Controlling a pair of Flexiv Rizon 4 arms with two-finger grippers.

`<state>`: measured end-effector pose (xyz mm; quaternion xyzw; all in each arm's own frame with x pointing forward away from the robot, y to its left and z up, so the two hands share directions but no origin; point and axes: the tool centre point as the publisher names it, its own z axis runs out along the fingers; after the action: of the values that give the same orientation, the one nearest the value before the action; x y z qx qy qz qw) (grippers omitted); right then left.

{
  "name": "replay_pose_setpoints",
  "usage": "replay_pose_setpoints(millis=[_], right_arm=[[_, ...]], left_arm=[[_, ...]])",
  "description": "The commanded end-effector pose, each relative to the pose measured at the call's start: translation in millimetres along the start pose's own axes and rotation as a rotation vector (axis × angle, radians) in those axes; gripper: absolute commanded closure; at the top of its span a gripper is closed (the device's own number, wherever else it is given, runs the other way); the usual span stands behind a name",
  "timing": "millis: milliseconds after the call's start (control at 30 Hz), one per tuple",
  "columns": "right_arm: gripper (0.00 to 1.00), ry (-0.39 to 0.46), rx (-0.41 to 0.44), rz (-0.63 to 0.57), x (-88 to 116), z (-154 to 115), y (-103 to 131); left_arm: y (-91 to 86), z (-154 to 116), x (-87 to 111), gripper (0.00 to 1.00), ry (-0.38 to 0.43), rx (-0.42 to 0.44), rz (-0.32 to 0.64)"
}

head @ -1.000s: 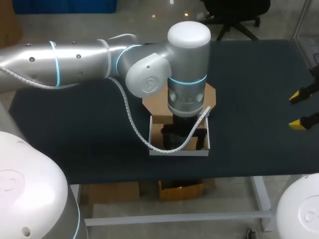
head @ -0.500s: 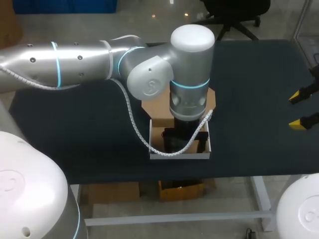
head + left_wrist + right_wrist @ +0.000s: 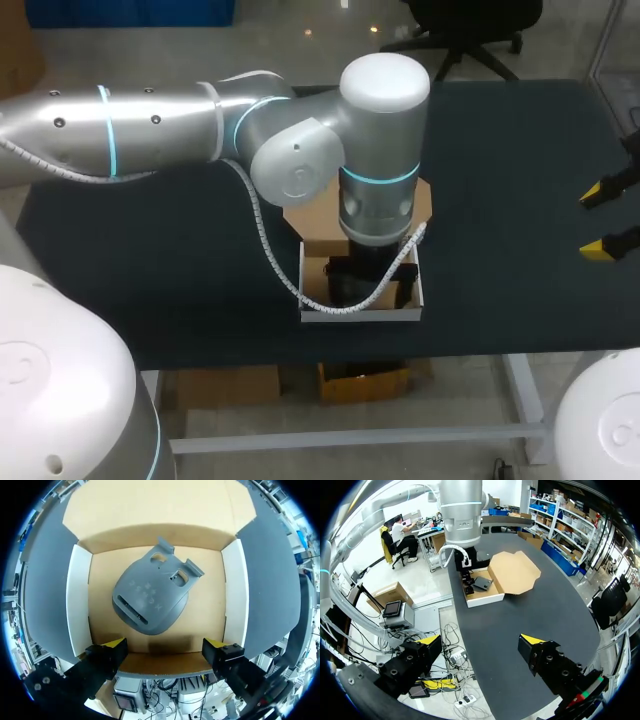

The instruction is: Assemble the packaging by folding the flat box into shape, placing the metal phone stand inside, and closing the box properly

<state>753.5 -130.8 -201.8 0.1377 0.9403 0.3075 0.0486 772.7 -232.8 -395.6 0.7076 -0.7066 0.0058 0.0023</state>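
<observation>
Grey stand [image 3: 150,597] lying flat on the floor of the open box [image 3: 80,605], left pincer [image 3: 164,645] spread wide over the box, stand ahead of its fingers and untouched, right pincer [image 3: 480,639] wide and empty, well apart, at the surface [image 3: 520,615] edge

Soft, even light falls from overhead. In the head view the dark table [image 3: 500,200] reads matte, while the left arm [image 3: 160,125] carries pale highlights along its silver shell, and its white joint cap is the brightest spot. The arm shades the inside of the box [image 3: 400,310]. In the left wrist view the cardboard floor is evenly lit and the white walls are bright. A faint shadow lies on the floor just ahead of the left gripper [image 3: 164,645], and the grey phone stand [image 3: 150,600] has a dull sheen. In the right wrist view the tabletop takes a greyish sheen.
</observation>
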Motion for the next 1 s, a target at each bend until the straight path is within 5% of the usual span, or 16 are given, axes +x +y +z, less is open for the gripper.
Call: replay_pose_setpoints(millis=[33,467,1000], right_arm=[[0.00,0.001,-0.002,-0.001,0,-1,0],[0.00,0.001,-0.002,-0.001,0,-1,0],[0.00,0.001,-0.002,-0.001,0,-1,0]], left_arm=[[4.2,-14,-7.7,0.00,0.028,0.035,0.020],[-6.2,-53,-24.9,0.00,0.103,0.151,0.180],[-43.2,-74,-63.9,0.00,0.208,0.201,0.364]])
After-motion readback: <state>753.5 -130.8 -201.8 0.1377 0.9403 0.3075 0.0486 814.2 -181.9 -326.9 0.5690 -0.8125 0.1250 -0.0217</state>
